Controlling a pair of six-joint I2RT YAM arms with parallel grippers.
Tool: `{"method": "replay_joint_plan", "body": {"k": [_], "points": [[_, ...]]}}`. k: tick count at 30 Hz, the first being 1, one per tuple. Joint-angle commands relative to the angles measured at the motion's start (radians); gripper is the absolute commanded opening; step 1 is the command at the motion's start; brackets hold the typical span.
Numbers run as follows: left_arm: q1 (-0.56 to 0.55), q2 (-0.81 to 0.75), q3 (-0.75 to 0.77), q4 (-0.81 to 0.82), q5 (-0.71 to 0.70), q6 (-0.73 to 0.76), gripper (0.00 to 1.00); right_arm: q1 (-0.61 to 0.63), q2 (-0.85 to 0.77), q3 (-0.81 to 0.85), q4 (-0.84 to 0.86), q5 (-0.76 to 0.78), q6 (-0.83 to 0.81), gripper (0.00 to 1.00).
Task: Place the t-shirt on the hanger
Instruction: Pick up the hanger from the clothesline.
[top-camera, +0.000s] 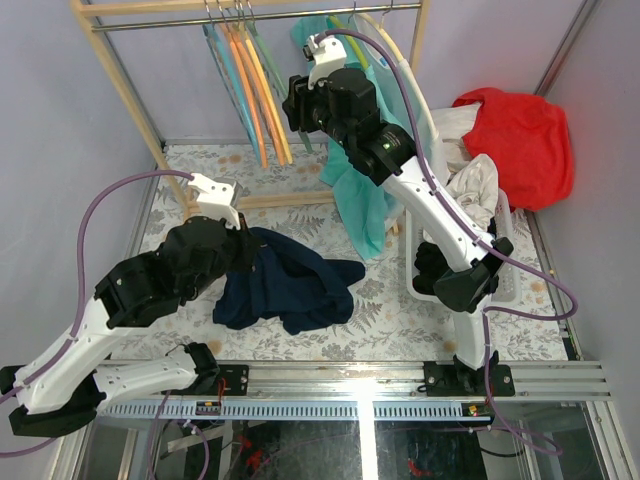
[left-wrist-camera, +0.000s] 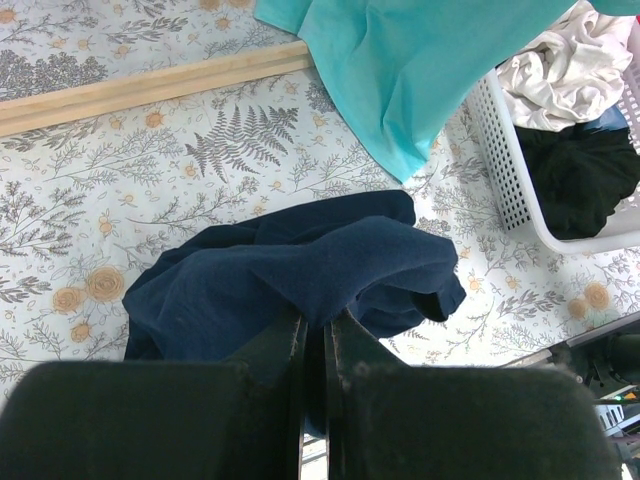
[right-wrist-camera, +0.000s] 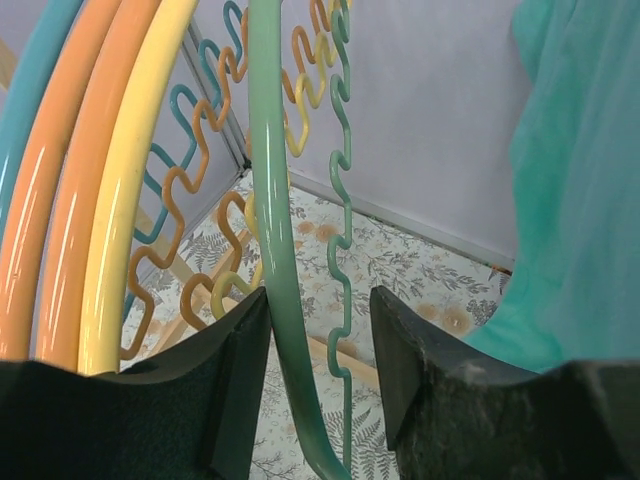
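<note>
The dark navy t-shirt (top-camera: 292, 285) lies bunched on the floral table in front of the left arm. My left gripper (top-camera: 243, 256) is shut on a fold at its near edge; in the left wrist view the cloth (left-wrist-camera: 300, 265) runs into the closed jaws (left-wrist-camera: 318, 335). My right gripper (top-camera: 297, 104) is raised at the clothes rail among the hanging hangers. In the right wrist view its jaws (right-wrist-camera: 320, 340) are open around the smooth arm of the mint-green hanger (right-wrist-camera: 272, 220), which rests against the left finger (right-wrist-camera: 235, 370). The hanger's wavy bar (right-wrist-camera: 338, 200) hangs just behind.
Orange hangers (top-camera: 255, 90), a yellow hanger (right-wrist-camera: 135, 200) and a teal one hang on the wooden rack (top-camera: 110, 60). A teal-green shirt (top-camera: 360, 200) hangs beside the right arm. A white basket (top-camera: 418, 265) of clothes and a red garment (top-camera: 520, 130) sit at the right.
</note>
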Motion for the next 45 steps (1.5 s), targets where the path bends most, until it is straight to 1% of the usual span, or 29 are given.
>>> {"method": "replay_joint_plan", "body": {"k": [1, 3, 11, 15, 22, 28, 39, 40, 45], "points": [[0.004, -0.015, 0.039, 0.04, -0.018, 0.017, 0.0, 0.009, -0.044, 0.017, 0.083, 0.049, -0.036, 0.47], [0.005, -0.015, 0.04, 0.04, -0.019, 0.017, 0.0, 0.009, -0.039, 0.022, 0.09, 0.061, -0.043, 0.44], [0.005, -0.009, 0.056, 0.036, -0.022, 0.029, 0.0, 0.012, -0.02, 0.037, 0.137, 0.032, -0.068, 0.44], [0.005, -0.008, 0.074, 0.029, -0.023, 0.034, 0.0, 0.027, 0.006, 0.07, 0.149, 0.032, -0.086, 0.44], [0.005, -0.019, 0.078, 0.022, -0.025, 0.034, 0.0, 0.049, 0.031, 0.071, 0.183, 0.089, -0.118, 0.41], [0.004, -0.025, 0.077, 0.017, -0.026, 0.032, 0.0, 0.053, 0.056, 0.081, 0.178, 0.127, -0.134, 0.38], [0.005, -0.03, 0.079, 0.019, -0.024, 0.038, 0.0, 0.062, 0.06, 0.065, 0.205, 0.191, -0.166, 0.33], [0.005, -0.03, 0.079, 0.019, -0.023, 0.037, 0.0, 0.063, 0.058, 0.065, 0.212, 0.191, -0.168, 0.32], [0.006, -0.038, 0.077, 0.013, -0.033, 0.038, 0.0, 0.063, 0.052, 0.068, 0.221, 0.193, -0.174, 0.07]]}}
